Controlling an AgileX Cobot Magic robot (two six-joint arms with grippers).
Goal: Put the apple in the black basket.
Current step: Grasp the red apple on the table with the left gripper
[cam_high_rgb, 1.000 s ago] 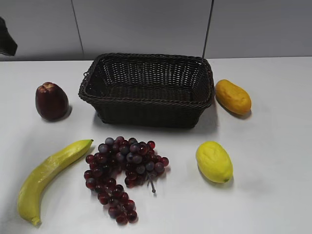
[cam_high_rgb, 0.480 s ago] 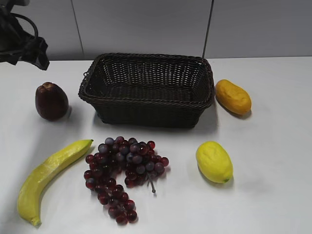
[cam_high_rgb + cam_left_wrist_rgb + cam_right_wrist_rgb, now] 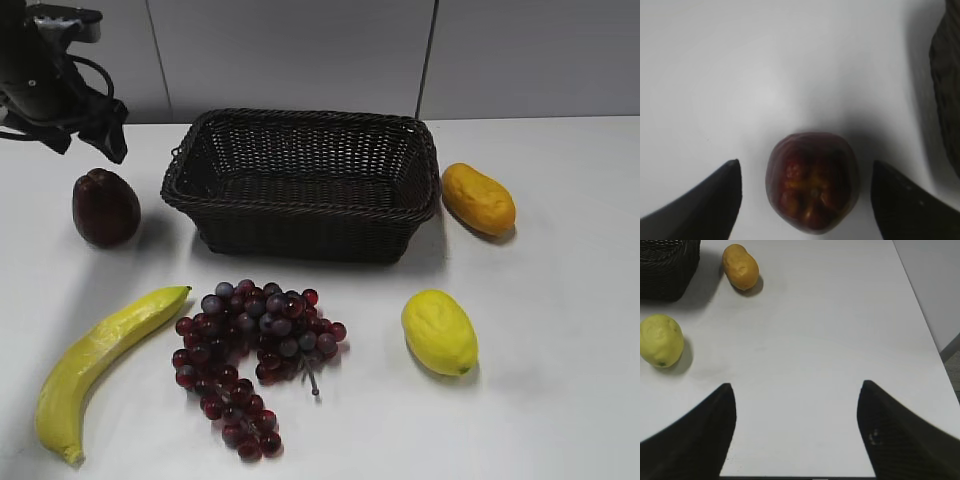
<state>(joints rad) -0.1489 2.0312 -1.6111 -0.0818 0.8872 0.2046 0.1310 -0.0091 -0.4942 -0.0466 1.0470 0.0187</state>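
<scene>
The dark maroon apple (image 3: 105, 208) stands on the white table left of the black basket (image 3: 305, 183). My left gripper (image 3: 88, 140) hangs open just above and behind the apple. In the left wrist view the apple (image 3: 812, 180) lies between the two open fingers (image 3: 805, 172), not touched by either; the basket's wall (image 3: 946, 85) shows at the right edge. My right gripper (image 3: 796, 390) is open and empty over bare table; it does not show in the exterior view. The basket's corner (image 3: 665, 267) shows at the top left of the right wrist view.
A yellow banana (image 3: 95, 365) lies at the front left, a bunch of purple-red grapes (image 3: 250, 355) in front of the basket. A yellow lemon (image 3: 438, 331) (image 3: 661, 340) and an orange mango (image 3: 478, 198) (image 3: 741, 266) lie to the basket's right.
My left arm has come in from the top left edge, moving right and down, and now hangs over the apple. Nothing on the table has moved.
</scene>
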